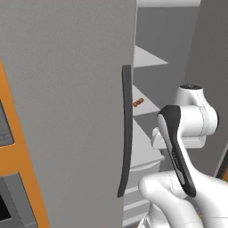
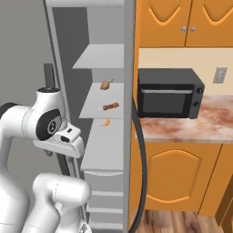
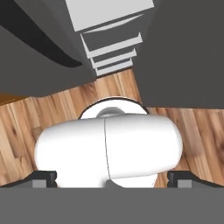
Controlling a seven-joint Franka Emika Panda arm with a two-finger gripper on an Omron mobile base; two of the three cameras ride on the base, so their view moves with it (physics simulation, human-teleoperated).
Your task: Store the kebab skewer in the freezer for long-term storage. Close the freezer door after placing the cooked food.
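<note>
Reddish-brown kebab skewer (image 2: 110,107): one, shelved.

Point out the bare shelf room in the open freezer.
Freezer: the top shelf is bare. The next shelf is crowded, holding a brown food piece and the kebab skewer. The ledge above the drawers is bare but for an orange bit.

Both base views sit close behind the arm, left and right of it, facing the open freezer (image 2: 102,91) and sharing its shelves (image 1: 147,58). The hand view looks steeply down at the wooden floor (image 3: 26,127) and the lower drawers (image 3: 111,52).
</note>
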